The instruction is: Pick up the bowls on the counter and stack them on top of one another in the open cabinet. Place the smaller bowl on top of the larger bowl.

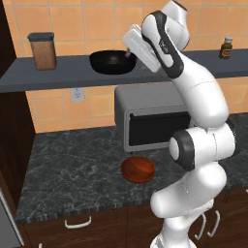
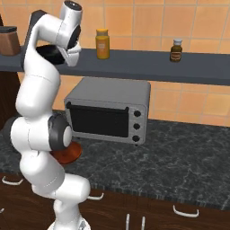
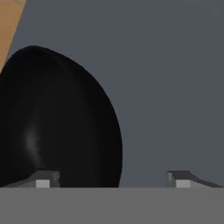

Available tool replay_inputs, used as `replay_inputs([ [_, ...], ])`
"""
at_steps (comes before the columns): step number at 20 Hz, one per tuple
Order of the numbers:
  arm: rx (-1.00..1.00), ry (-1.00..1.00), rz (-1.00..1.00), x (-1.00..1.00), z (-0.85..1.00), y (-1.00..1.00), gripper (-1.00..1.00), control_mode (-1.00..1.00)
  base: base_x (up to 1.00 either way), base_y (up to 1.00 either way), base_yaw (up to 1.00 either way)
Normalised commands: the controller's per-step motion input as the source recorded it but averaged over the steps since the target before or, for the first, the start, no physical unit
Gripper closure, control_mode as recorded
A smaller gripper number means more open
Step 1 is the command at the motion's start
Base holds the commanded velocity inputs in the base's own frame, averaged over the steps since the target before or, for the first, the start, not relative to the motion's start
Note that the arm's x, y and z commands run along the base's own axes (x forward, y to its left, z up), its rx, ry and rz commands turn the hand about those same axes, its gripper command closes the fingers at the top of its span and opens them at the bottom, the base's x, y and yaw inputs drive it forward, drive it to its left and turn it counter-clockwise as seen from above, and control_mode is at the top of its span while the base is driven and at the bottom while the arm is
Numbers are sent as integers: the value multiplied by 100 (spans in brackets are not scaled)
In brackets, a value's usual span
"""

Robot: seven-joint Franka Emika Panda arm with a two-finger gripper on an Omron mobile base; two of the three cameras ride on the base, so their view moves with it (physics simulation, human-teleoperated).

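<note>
Jaws of the gripper (image 3: 113, 179) apart astride the black bowl (image 3: 57, 122) rim on the shelf (image 3: 175, 87); a careless lift could snag and drag it off.

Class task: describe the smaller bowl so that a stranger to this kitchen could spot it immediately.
Start at the grey toaster oven on the dark marbled counter. Just in front of it lies the smaller bowl, shallow, round and reddish-brown, unlike the black bowl on the shelf.
</note>
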Motion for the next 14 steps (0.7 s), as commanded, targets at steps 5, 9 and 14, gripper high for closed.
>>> replay_inputs([
  [5,18,-34,0,-92,-16,-8,-100,-100,0,0,0],
  [9,2,-14,0,-100,0,-24,-100,-100,0,0,0],
  [14,0,0,0,-100,-27,-45,-100,-100,0,0,0],
])
